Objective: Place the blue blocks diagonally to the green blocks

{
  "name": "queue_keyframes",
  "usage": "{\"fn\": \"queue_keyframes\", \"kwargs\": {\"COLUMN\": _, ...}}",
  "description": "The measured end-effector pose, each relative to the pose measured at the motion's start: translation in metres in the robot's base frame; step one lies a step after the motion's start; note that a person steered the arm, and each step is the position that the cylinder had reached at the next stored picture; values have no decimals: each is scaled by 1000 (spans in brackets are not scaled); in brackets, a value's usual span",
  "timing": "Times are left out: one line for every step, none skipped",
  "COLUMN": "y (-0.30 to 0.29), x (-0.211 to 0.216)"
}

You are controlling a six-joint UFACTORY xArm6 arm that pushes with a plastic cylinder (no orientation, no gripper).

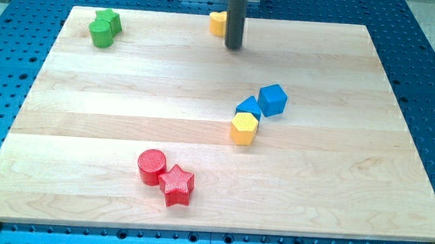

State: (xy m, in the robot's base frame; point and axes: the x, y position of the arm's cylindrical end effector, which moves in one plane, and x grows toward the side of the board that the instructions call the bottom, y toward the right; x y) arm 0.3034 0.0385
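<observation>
Nearest you, low on the desk (84, 205), sit a red cylinder (151, 166) and red star (176, 185), touching. Mid-frame right: the yellow hexagon (243, 128) touches a blue triangular block (249, 106), with the blue cube (272, 100) just beside it. Far upper left, two green blocks (104, 28) huddle together. At top centre, your tip (233, 46) stands beside another yellow block (219, 23), well apart from the blues. No gripper here, so no jaw state to report. Swing round the blues' lower right and push gently up-left, keeping the yellow hexagon out.
</observation>
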Motion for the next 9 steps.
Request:
{"fn": "queue_keyframes", "kwargs": {"y": 91, "x": 72}}
{"fn": "queue_keyframes", "kwargs": {"y": 167, "x": 100}}
{"fn": "queue_keyframes", "kwargs": {"y": 111, "x": 160}}
{"fn": "queue_keyframes", "kwargs": {"y": 59, "x": 172}}
{"fn": "queue_keyframes", "kwargs": {"y": 38, "x": 187}}
{"fn": "queue_keyframes", "kwargs": {"y": 29, "x": 194}}
{"fn": "queue_keyframes", "kwargs": {"y": 29, "x": 195}}
{"fn": "queue_keyframes", "kwargs": {"y": 29, "x": 195}}
{"fn": "queue_keyframes", "kwargs": {"y": 29, "x": 195}}
